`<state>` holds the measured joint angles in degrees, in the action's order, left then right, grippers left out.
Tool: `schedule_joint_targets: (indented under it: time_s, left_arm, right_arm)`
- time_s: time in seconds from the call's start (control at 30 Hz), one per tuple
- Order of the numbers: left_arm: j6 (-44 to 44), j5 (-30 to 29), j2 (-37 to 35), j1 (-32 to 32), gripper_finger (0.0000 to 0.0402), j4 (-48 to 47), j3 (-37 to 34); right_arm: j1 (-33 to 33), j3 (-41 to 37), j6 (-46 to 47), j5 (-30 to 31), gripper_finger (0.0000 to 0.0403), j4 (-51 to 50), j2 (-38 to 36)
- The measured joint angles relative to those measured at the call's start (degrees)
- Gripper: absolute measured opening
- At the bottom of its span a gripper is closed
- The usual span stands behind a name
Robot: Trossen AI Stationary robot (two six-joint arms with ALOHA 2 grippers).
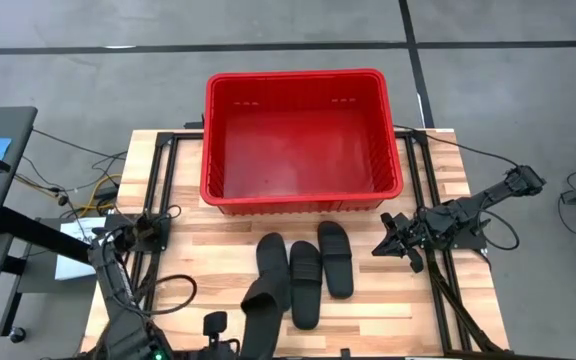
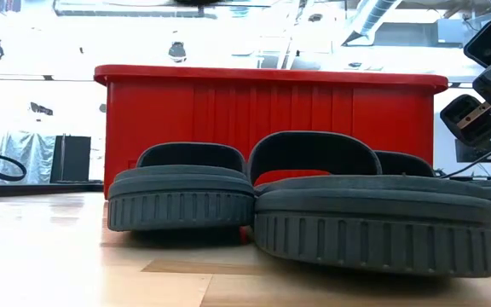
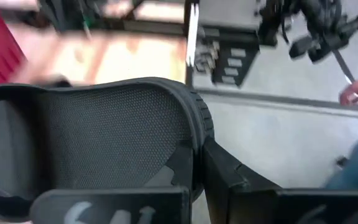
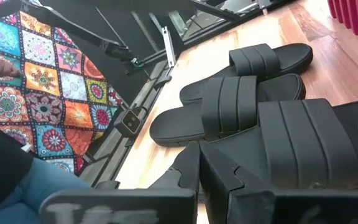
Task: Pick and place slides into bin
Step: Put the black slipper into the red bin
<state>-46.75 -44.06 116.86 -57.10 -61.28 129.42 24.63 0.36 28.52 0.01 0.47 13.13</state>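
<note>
The red bin stands at the table's far middle and shows nothing inside. Three black slides lie side by side on their soles in front of it. They also show in the low view and the right wrist view. My left gripper, near the front edge, is shut on the fourth slide, to the left of the others. My right gripper hangs shut and empty just right of the three slides, and it also shows in the low view. My left gripper pinches the slide's sole rim between its two fingers, coming slanted down from the table's left. The slide is tipped up on edge, with its textured footbed turned toward the wrist camera. Whether it is clear of the table, I cannot tell.
Black metal rails run along both sides of the wooden table. Cables lie off the table's left. A person stands beyond the table's front edge, with a hand in the left wrist view. A patterned cloth lies past the front edge.
</note>
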Motion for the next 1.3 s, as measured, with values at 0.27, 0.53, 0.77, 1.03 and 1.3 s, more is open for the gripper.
schedule_joint_targets:
  time_s: [0.27,0.53,0.77,1.03,1.3]
  left_arm:
    - [10.36,-12.68,-1.9,1.05,0.0001,-6.49,5.04]
    - [11.6,-14.27,-6.83,6.86,0.0001,-22.75,5.17]
    - [23.8,-13.83,-11.88,15.27,0.0001,-28.85,4.34]
    - [39.81,-7.34,-16.94,29.55,0.0001,-28.78,4.34]
    - [53.63,5.59,-21.37,45.48,0.0001,-28.84,4.34]
  right_arm:
    - [0.0,0.0,0.01,0.0,0.0,-0.02,0.0]
    - [0.01,0.0,0.01,0.0,0.0,0.0,0.0]
    - [0.01,0.0,0.01,0.0,0.0,-0.02,-0.02]
    - [0.01,0.0,0.01,0.0,0.0,-0.01,-0.01]
    - [0.01,0.0,0.01,0.0,0.0,-0.02,-0.02]
